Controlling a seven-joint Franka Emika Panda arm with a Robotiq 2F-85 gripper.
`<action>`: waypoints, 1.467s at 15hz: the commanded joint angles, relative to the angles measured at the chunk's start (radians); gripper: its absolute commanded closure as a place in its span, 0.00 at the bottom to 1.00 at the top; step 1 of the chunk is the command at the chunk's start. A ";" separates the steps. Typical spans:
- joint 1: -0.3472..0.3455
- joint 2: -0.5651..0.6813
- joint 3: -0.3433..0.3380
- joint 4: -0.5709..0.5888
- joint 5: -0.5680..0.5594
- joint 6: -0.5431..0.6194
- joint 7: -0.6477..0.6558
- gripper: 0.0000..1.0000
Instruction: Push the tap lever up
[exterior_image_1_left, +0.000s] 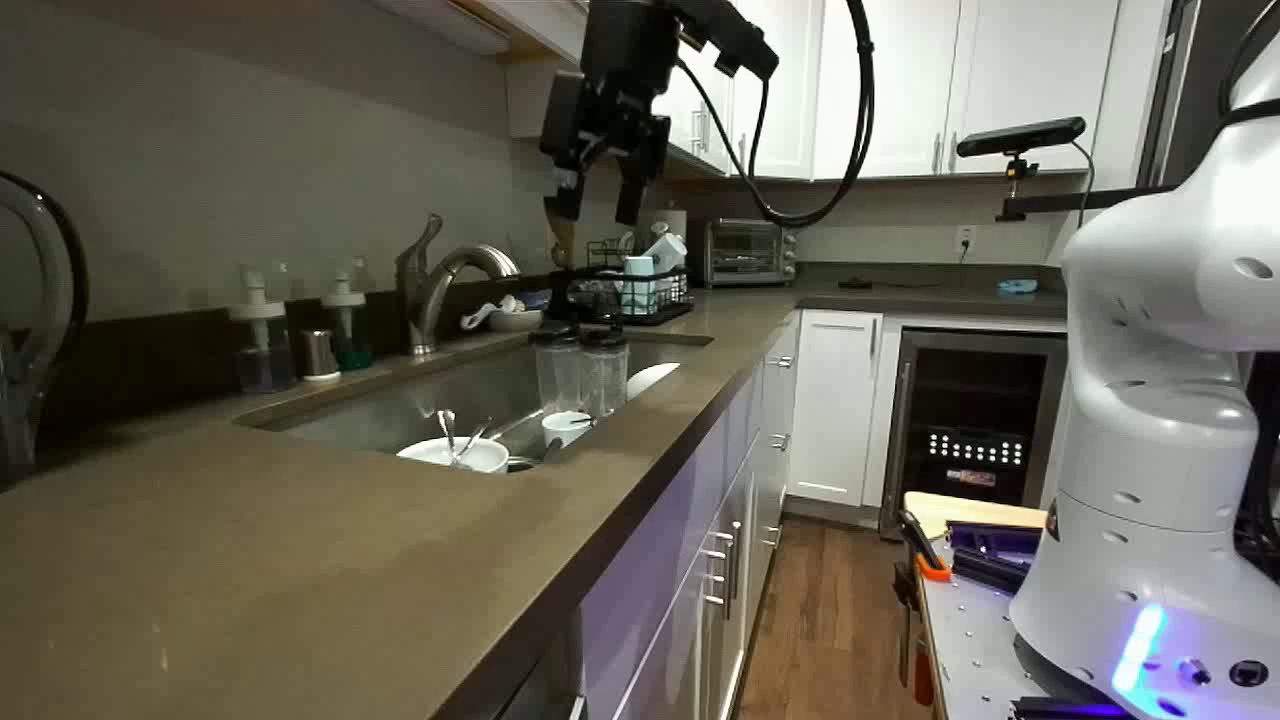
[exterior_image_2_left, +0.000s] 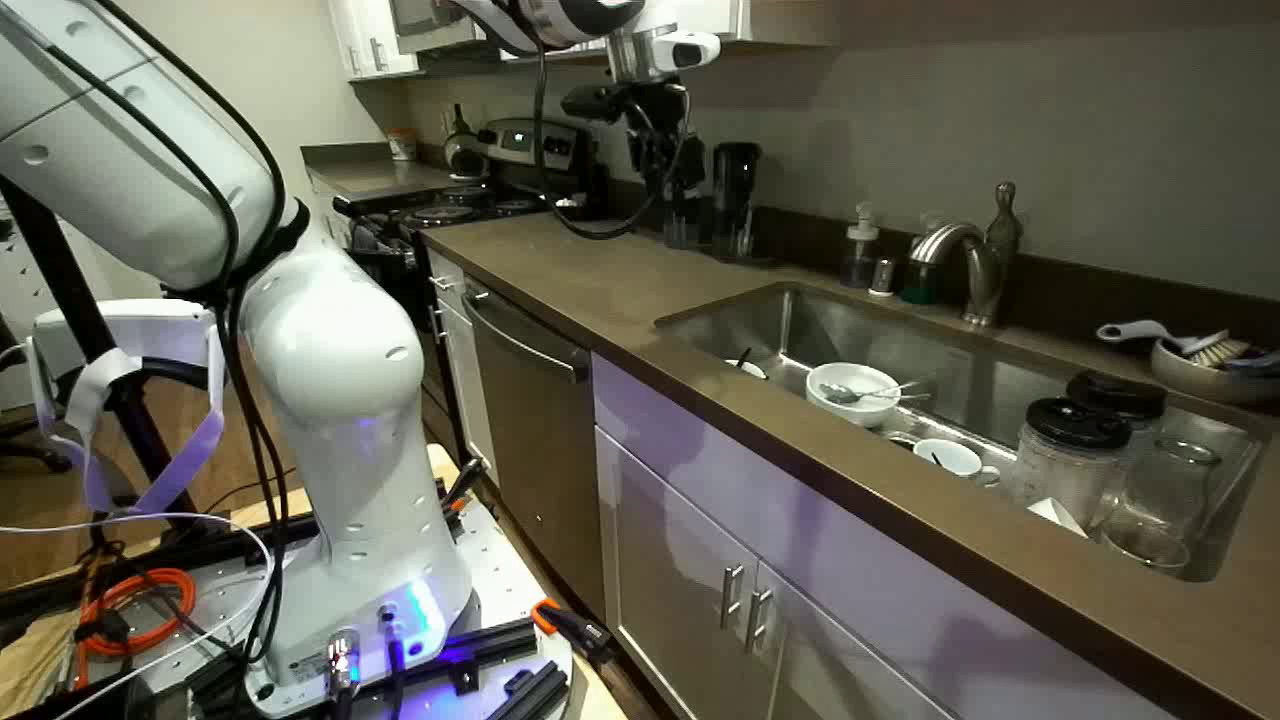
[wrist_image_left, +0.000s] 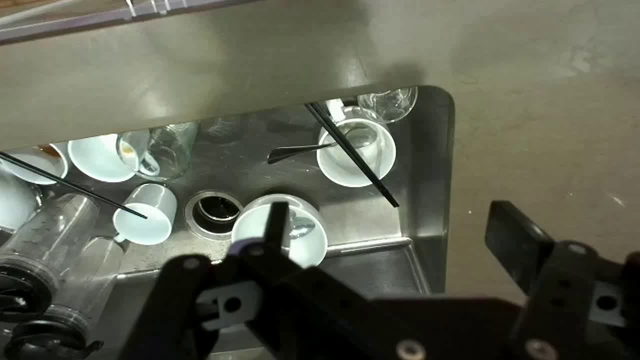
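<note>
The metal tap (exterior_image_1_left: 432, 310) stands behind the sink, with its curved spout over the basin. It also shows in the other exterior view (exterior_image_2_left: 985, 285). Its lever (exterior_image_1_left: 415, 255) rises from the tap's body, tip pointing upward; it stands behind the spout in an exterior view (exterior_image_2_left: 1004, 225). The tap is out of view in the wrist view. My gripper (exterior_image_1_left: 597, 205) hangs fingers down, high above the counter and apart from the tap; it also shows in an exterior view (exterior_image_2_left: 672, 185). In the wrist view the gripper (wrist_image_left: 392, 227) has its fingers wide apart, nothing between them.
The sink (exterior_image_2_left: 880, 335) holds bowls, cups and jars with black lids (exterior_image_2_left: 1078, 425). Soap dispensers (exterior_image_2_left: 860, 250) stand beside the tap. A bowl with brushes (exterior_image_2_left: 1215, 370) is on its other side. A dish rack (exterior_image_1_left: 655, 300) and upper cabinets (exterior_image_1_left: 890, 90) lie beyond.
</note>
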 joint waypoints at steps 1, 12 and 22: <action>0.002 0.000 -0.002 0.001 -0.001 -0.002 0.000 0.00; 0.002 0.000 -0.002 0.001 -0.001 -0.002 0.000 0.00; -0.124 0.169 -0.056 0.152 -0.085 0.342 0.037 0.00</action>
